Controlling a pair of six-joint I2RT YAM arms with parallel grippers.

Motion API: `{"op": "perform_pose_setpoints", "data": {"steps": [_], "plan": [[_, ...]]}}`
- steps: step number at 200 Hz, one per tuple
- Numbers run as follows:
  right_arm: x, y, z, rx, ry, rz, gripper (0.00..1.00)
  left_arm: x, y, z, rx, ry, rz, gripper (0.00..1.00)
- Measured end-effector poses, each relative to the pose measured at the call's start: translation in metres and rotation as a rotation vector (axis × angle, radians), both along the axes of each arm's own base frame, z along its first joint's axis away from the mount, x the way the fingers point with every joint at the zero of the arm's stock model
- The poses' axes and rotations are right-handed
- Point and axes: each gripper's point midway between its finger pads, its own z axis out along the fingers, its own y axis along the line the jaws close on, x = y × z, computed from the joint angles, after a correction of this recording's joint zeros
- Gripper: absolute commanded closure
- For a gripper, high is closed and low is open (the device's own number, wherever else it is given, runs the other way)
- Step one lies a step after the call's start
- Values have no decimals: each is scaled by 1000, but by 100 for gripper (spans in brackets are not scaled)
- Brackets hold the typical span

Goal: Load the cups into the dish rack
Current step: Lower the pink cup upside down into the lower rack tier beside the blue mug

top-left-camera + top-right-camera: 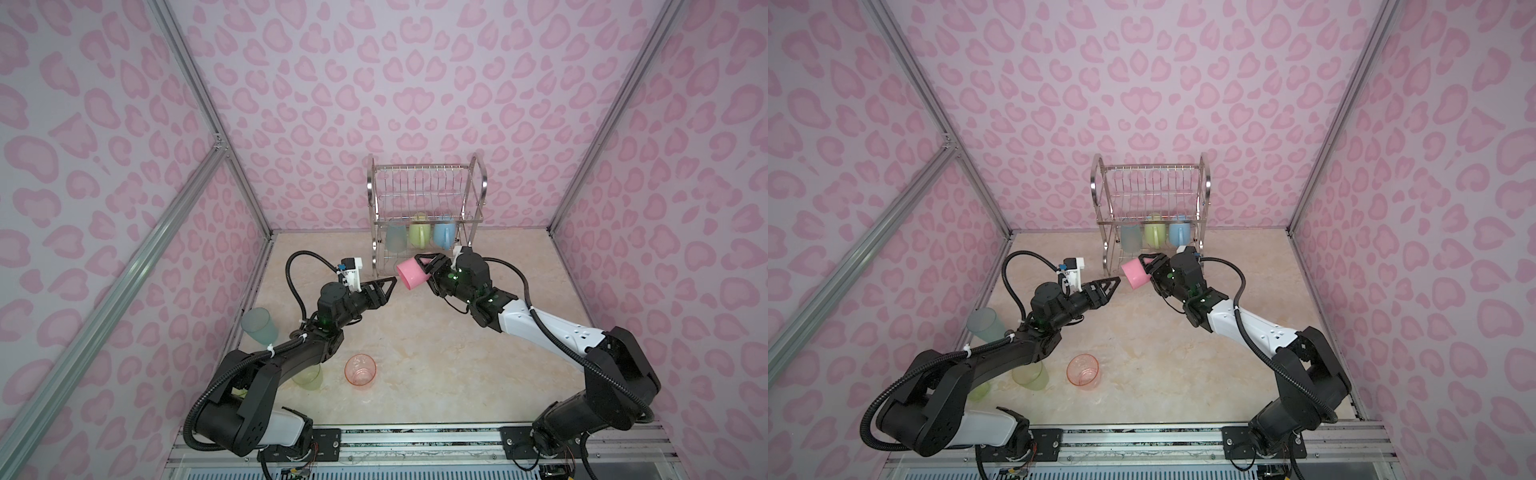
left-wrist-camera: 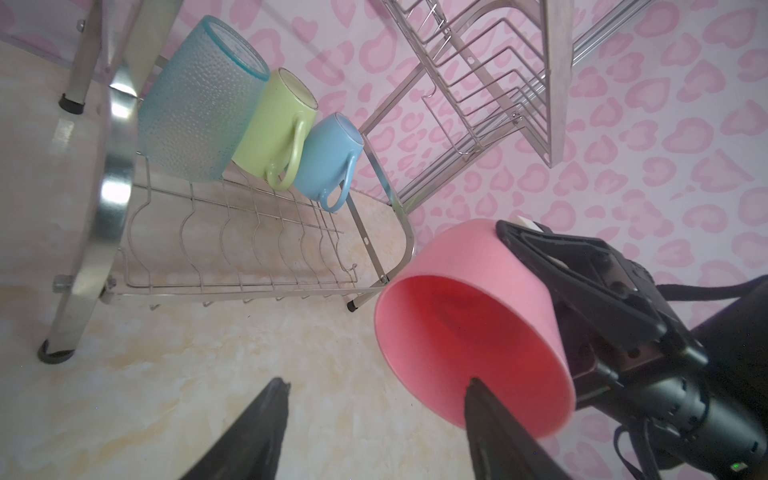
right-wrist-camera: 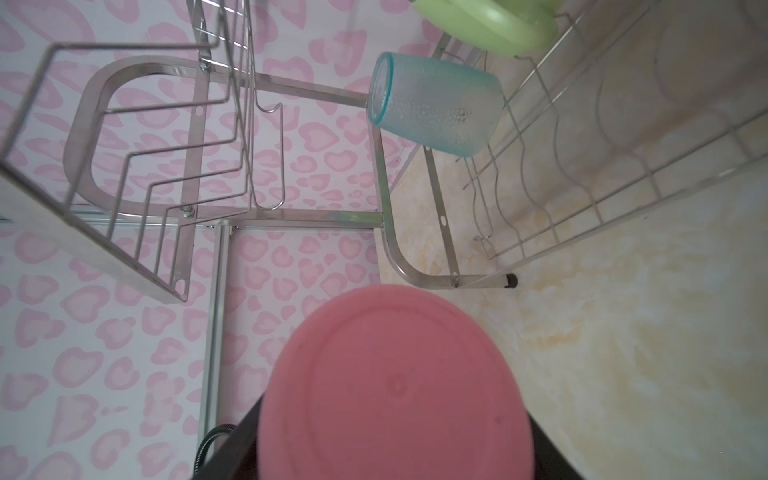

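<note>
Forearm [image 1: 286, 353] half-covers yellow-green tumbler [image 1: 309, 380]; pink tumbler [image 3: 395, 395] hides right jaws' tips.

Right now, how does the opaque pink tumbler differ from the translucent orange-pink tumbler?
The opaque pink tumbler is solid-coloured; the translucent orange-pink tumbler is see-through. The pink one is gripped at its base by the right gripper, tipped sideways in the air by the steel wire dish rack; the orange-pink one stands upright, mouth up, on the marbled tabletop, untouched. Both are handle-less and neither is in the rack.
</note>
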Motion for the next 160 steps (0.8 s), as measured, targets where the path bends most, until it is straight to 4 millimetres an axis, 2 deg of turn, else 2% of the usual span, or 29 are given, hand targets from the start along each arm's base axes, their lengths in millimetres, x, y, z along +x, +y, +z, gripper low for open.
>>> {"op": "perform_pose_setpoints", "data": {"steps": [32,50,100,160], "plan": [[8,-12,1,-227,-118,-38,48,0,6,-11,41,38,31,28],[8,-18,-5,-369,-175,-44,48,0,10,-16,66,57,49,26],[10,-32,-22,-715,-351,-92,48,-8,24,-13,123,34,101,22],[29,-39,-25,-940,-489,-147,47,-15,34,-22,167,37,130,15]]}}
